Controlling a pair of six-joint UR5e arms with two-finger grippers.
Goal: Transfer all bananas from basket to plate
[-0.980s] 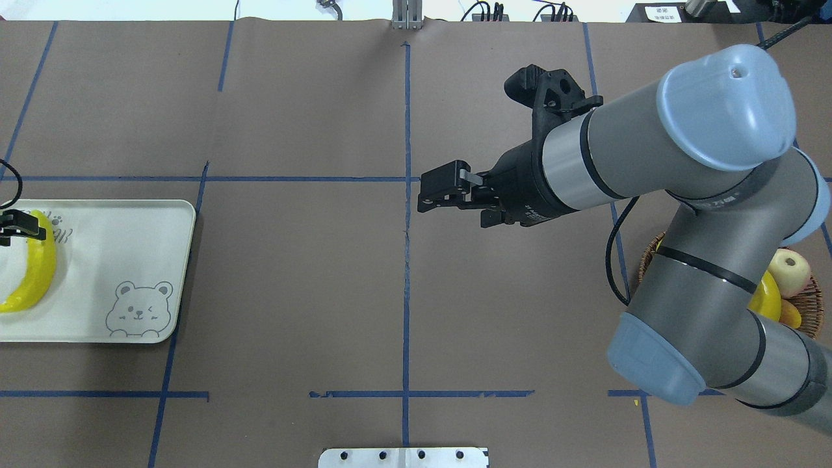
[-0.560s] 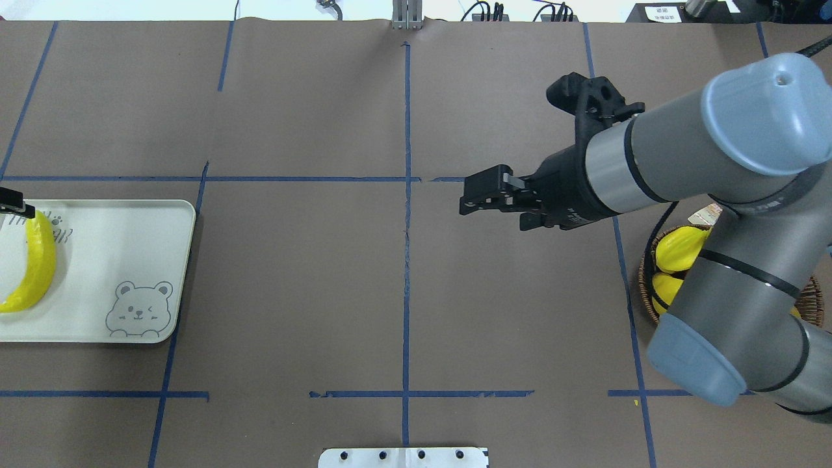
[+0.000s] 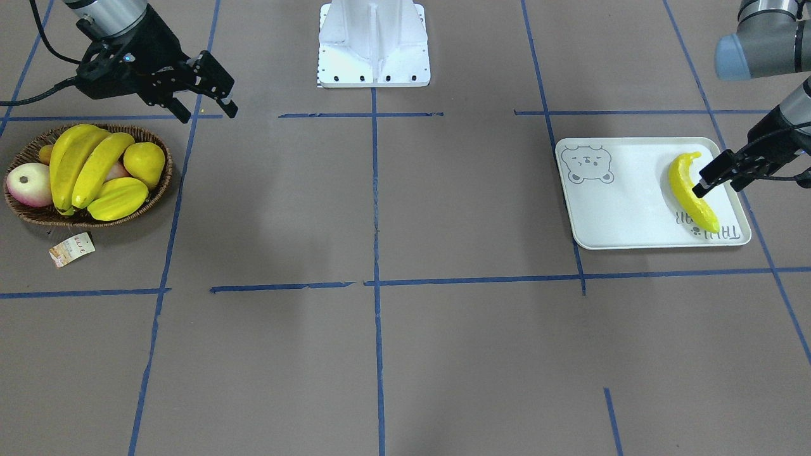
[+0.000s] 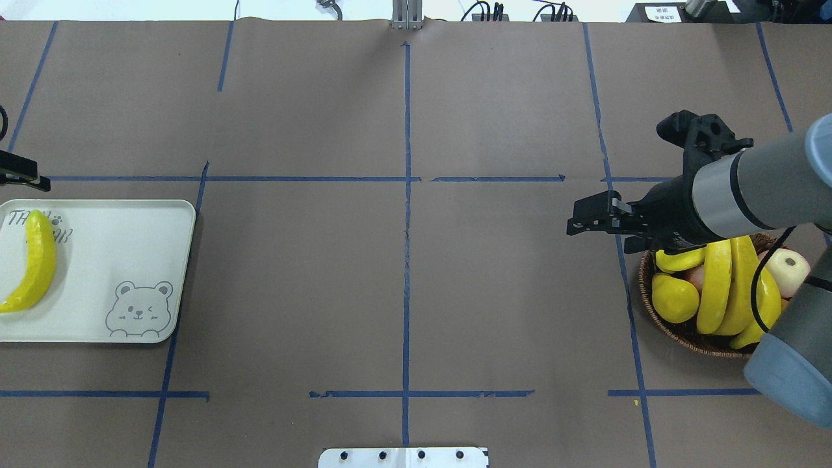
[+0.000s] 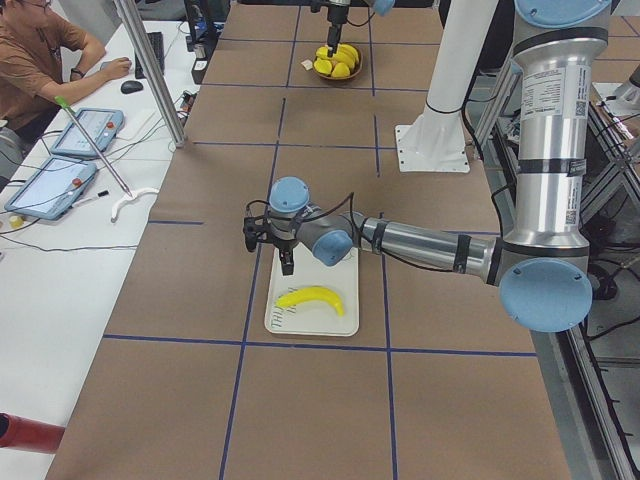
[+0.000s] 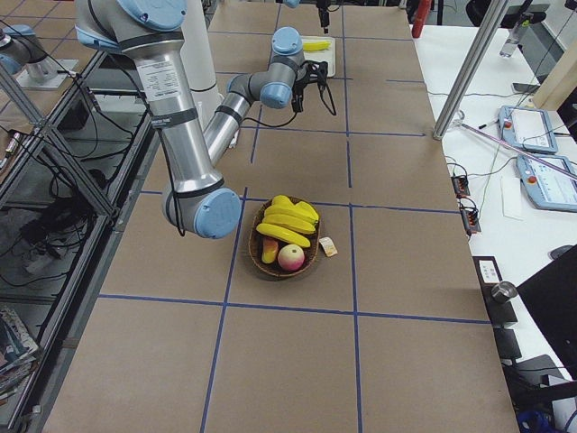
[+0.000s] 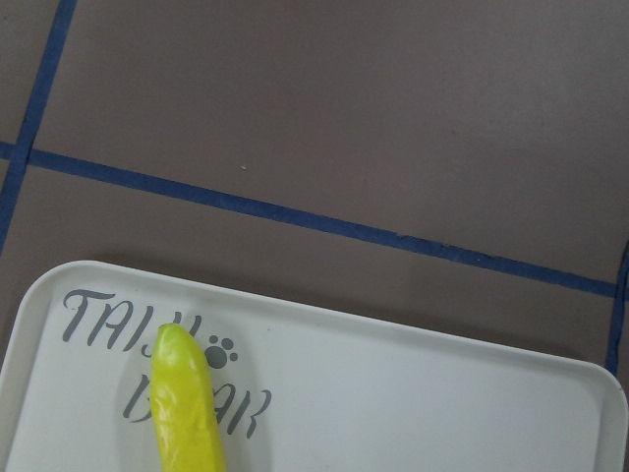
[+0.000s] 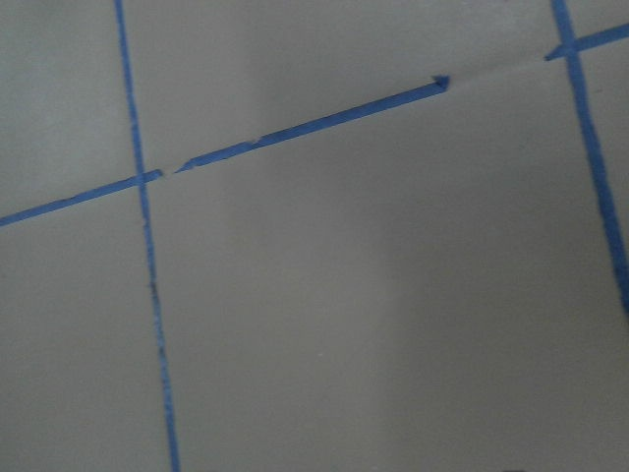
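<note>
One yellow banana (image 3: 690,193) lies free on the off-white bear plate (image 3: 621,209), at its outer end; it also shows in the overhead view (image 4: 36,266) and the left wrist view (image 7: 187,403). My left gripper (image 3: 713,180) hovers open just above and beside that banana, not touching it. The wicker basket (image 3: 38,218) holds three bananas (image 3: 82,164), also seen from overhead (image 4: 721,286). My right gripper (image 4: 575,220) is open and empty, in the air beside the basket's (image 4: 682,338) inner rim.
The basket also holds a yellow starfruit (image 3: 117,197), a yellow pear (image 3: 144,161) and a pale apple (image 3: 28,183). A small paper tag (image 3: 71,248) lies on the table by the basket. The robot's white base (image 3: 374,44) is mid-table at my side.
My left gripper let go of the banana and drew back off the plate, leaving it lying there. My right arm swung from the table's middle toward the basket, uncovering the fruit.
</note>
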